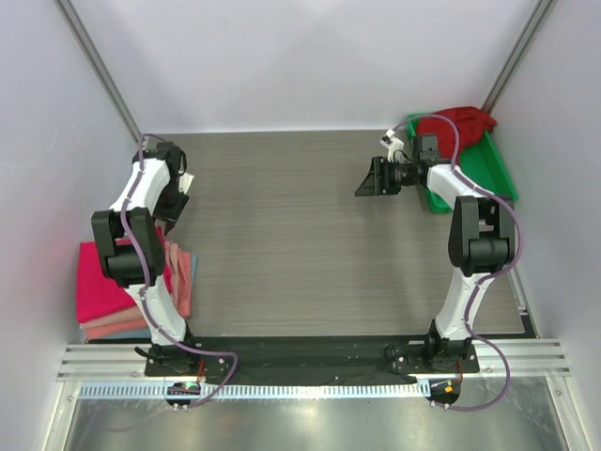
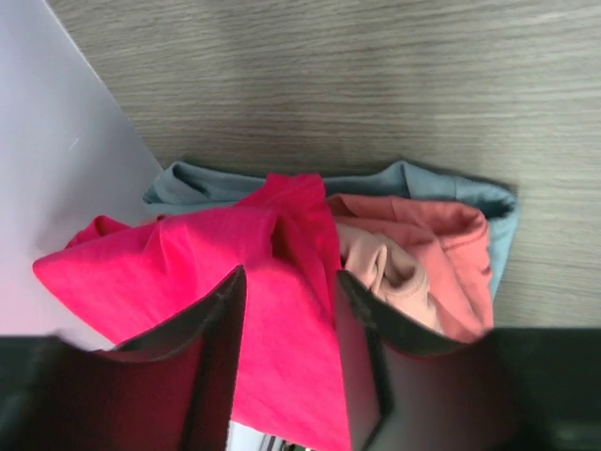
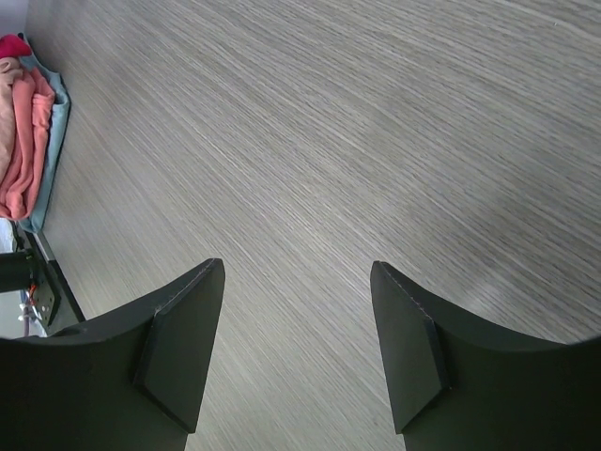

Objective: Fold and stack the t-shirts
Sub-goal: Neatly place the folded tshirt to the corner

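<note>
Limp, light bright pink t-shirt (image 2: 169,263) fold sits between my left gripper (image 2: 289,277) fingers; whether it's clamped, I cannot tell. Right gripper (image 3: 296,268) gapes.

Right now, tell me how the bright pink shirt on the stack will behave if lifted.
Likely floppy: the bright pink shirt is rumpled into soft ridges, so it should sag and unfold. Probably light, as thin cloth. It may drag the salmon shirt beneath, since they touch.
</note>
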Action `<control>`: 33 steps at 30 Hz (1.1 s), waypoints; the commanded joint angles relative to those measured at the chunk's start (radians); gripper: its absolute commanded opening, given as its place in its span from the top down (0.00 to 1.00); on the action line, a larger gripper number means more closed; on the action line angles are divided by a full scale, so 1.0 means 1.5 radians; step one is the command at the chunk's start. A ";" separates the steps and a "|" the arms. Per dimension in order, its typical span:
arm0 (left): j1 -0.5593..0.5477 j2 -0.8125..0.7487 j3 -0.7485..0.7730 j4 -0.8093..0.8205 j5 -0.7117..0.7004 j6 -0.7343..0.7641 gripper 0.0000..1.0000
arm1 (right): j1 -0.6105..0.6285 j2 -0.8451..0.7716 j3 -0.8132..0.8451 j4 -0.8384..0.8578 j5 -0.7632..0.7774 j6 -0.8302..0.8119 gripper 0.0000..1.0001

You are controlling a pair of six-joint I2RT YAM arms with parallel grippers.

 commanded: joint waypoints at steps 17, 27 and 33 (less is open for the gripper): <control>0.001 -0.021 -0.031 0.002 -0.035 0.025 1.00 | 0.004 -0.033 -0.023 0.010 -0.023 -0.035 0.32; -0.047 -0.135 -0.101 -0.017 -0.011 0.026 1.00 | 0.002 -0.072 -0.061 0.010 -0.029 -0.047 0.32; -0.080 -0.149 -0.114 -0.016 0.009 0.025 1.00 | 0.003 -0.079 -0.069 0.009 -0.031 -0.050 0.32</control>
